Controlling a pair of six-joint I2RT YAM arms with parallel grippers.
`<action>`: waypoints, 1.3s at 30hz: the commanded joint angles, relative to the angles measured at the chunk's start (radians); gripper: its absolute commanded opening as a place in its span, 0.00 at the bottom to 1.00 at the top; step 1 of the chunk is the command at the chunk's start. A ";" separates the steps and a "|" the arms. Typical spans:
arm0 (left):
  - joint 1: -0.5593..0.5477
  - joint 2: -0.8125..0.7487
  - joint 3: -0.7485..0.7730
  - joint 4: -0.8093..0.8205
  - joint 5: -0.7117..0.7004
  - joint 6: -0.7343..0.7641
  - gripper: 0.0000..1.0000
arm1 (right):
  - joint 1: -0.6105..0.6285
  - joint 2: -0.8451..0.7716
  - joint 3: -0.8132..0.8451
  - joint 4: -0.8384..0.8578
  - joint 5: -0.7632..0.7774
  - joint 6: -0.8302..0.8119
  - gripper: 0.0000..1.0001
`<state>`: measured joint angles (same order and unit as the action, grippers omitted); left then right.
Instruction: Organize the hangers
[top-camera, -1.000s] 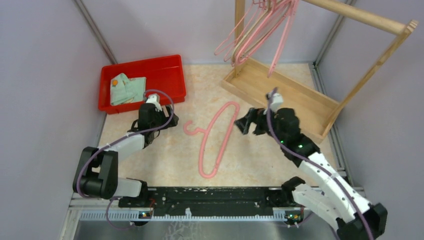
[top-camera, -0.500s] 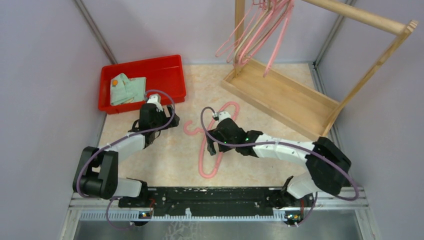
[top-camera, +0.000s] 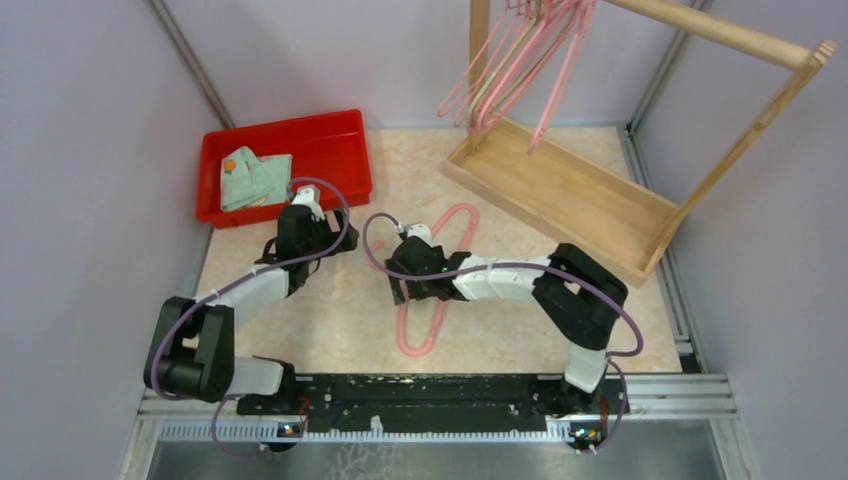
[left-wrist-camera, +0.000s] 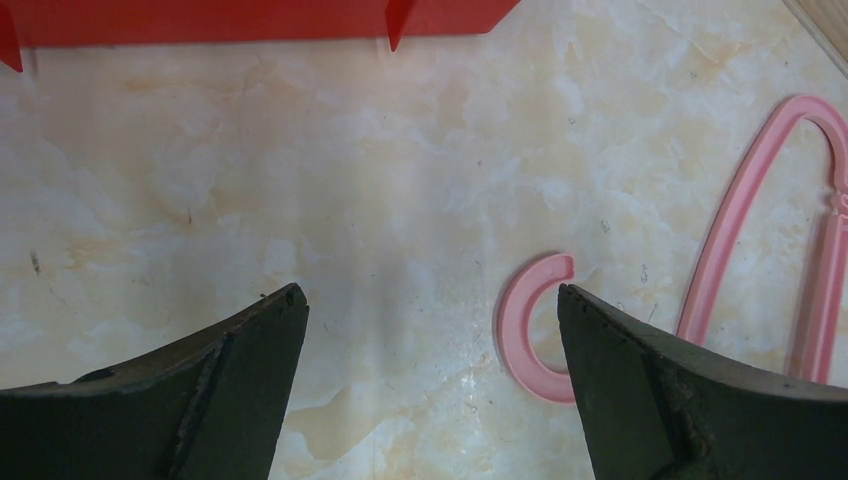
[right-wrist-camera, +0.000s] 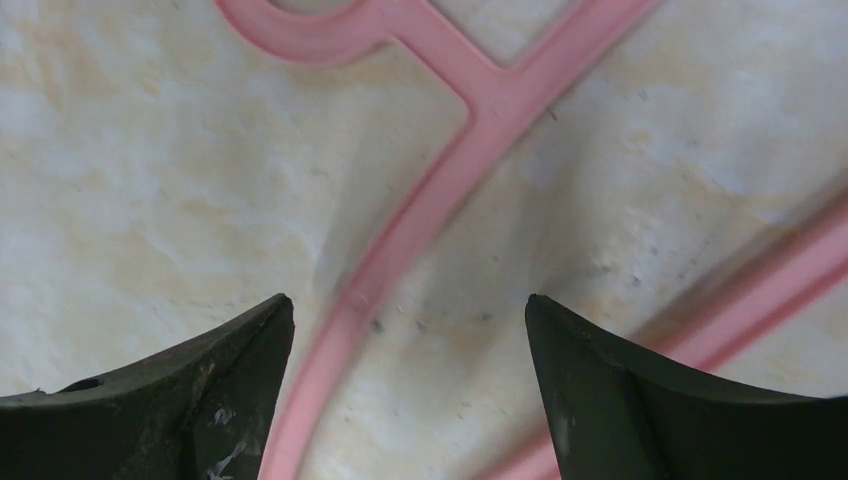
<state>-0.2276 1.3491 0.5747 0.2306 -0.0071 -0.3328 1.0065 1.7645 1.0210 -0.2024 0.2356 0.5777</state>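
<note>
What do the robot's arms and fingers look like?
Both the left arm and right arm have white tube sections between chunky black joints. A thin purple cable loops along each. The fingers are black, wedge-shaped and a bit scuffed.

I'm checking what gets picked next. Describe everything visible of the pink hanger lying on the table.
The pink hanger is thin and plastic-looking: a rounded-triangle loop with a curved hook on a neck. It lies flat on the marbled table, hook toward the left gripper. The right gripper is open, straddling one bar near the neck; no grip yet.
</note>
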 joint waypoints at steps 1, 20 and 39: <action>-0.004 -0.022 0.007 0.031 0.021 -0.013 1.00 | 0.022 0.120 0.129 0.000 0.021 0.053 0.84; -0.005 -0.107 -0.055 0.057 0.053 -0.022 1.00 | 0.054 0.222 0.100 -0.273 0.129 0.189 0.29; -0.004 -0.155 -0.071 0.055 0.050 -0.010 1.00 | 0.055 0.165 0.006 -0.386 0.198 0.179 0.08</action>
<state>-0.2291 1.2160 0.5068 0.2623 0.0307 -0.3450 1.0512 1.8751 1.1305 -0.2996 0.4744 0.8043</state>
